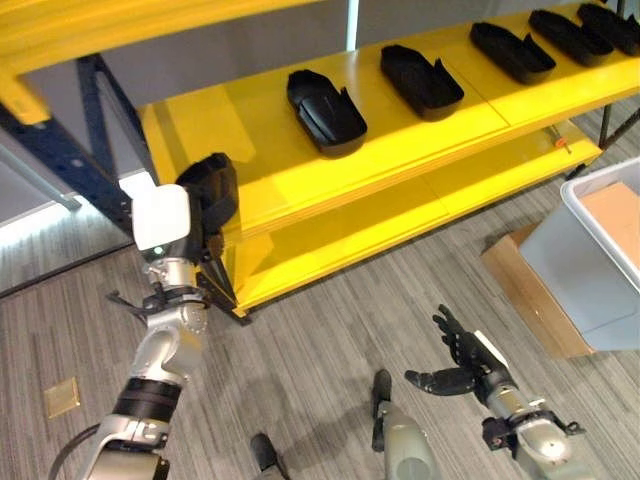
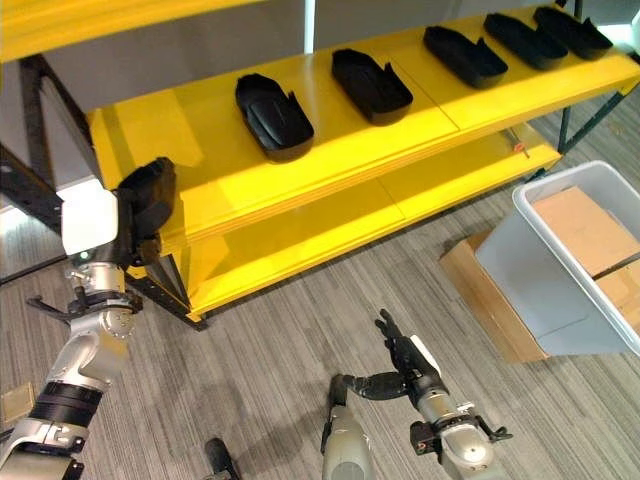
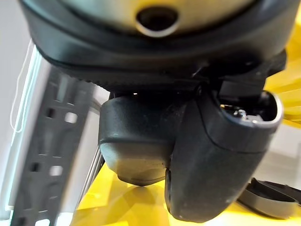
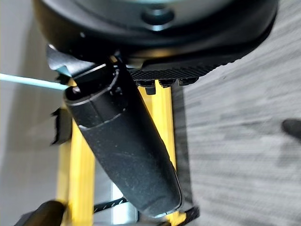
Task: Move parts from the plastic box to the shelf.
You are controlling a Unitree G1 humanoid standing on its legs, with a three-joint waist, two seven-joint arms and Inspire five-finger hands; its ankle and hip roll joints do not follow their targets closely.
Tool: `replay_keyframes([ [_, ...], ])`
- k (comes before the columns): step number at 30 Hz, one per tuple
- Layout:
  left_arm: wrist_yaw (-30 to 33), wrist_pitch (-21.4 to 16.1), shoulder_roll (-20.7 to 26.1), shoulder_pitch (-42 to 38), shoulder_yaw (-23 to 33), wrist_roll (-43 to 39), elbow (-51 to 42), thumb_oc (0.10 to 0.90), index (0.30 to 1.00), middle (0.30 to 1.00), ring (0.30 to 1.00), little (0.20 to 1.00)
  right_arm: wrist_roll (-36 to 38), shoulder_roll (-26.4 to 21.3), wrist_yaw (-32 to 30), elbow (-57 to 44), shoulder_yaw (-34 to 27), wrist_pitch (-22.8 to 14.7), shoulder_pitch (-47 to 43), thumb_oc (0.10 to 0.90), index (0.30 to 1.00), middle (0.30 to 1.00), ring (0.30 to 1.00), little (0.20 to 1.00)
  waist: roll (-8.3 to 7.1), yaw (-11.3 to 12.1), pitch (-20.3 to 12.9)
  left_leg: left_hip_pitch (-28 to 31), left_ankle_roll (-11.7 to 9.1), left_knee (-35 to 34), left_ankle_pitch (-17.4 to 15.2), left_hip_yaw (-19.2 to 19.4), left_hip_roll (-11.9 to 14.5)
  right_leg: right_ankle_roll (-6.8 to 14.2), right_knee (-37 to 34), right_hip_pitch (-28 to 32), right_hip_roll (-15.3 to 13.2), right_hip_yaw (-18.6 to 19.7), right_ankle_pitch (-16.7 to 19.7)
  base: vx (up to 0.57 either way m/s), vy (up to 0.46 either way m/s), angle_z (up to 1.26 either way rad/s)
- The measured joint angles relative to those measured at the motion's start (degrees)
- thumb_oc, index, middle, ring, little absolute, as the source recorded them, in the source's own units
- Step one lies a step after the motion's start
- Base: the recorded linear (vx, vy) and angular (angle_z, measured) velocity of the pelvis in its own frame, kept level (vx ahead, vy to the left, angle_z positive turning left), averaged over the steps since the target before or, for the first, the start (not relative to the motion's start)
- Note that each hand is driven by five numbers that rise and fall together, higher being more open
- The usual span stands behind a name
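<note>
While cardboard (image 2: 585, 228) lines the plastic box (image 2: 530, 270), parts (image 2: 272, 116) fill the shelf (image 2: 330, 160).

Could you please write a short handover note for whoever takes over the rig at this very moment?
Left hand: raised at the shelf's left end, shut on a black part that is not yet set down.
Right hand: low over the floor, fingers relaxed, holding nothing.
Done: five black parts lie in a row on the yellow shelf, from the nearest part to the far right end.
Plastic box: on the floor to the right, beside flat cardboard; no black parts show inside.
Left: set the held part on the bare shelf space left of the row.
</note>
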Motion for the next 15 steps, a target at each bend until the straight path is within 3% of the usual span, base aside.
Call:
replay_keyframes([
  [2,0.2,0.7,0.0,-1.9,1.0,0.0,0.1,0.4,0.3,0.3,0.3,0.3,0.0,-1.2,0.0,0.0,-1.2,0.0,-1.2,0.9,1.0,1.0,1.0,1.0,0.9,-0.3,1.4,0.0,-0.3,-0.3,0.3,0.1,1.0,-0.8,0.3,-0.3,1.1,-0.3,-0.4,0.04,-0.064,-0.1],
  [6,0.3,1.0,0.1,-6.2,1.2,-1.8,1.4,0.4,0.3,0.3,0.3,0.3,0.1,-2.2,0.1,0.0,-2.7,0.1,-2.4,0.9,1.0,1.0,1.0,1.0,1.21,-1.1,1.6,-1.0,-0.5,-0.3,0.6,0.5,1.3,-2.0,2.6,-2.5,1.3,-0.3,-1.6,0.04,-0.038,-0.05],
  [15,1.2,1.0,0.8,-9.5,1.2,-2.3,4.1,0.4,0.3,0.3,0.3,0.3,1.3,-2.3,1.8,-2.8,-2.0,0.1,-2.4,0.9,1.0,1.0,1.0,1.0,1.16,-1.8,1.5,-1.4,-0.8,-0.4,0.4,0.9,0.8,-1.6,4.4,-4.0,0.9,0.1,-2.8,0.04,-0.012,0.01],
])
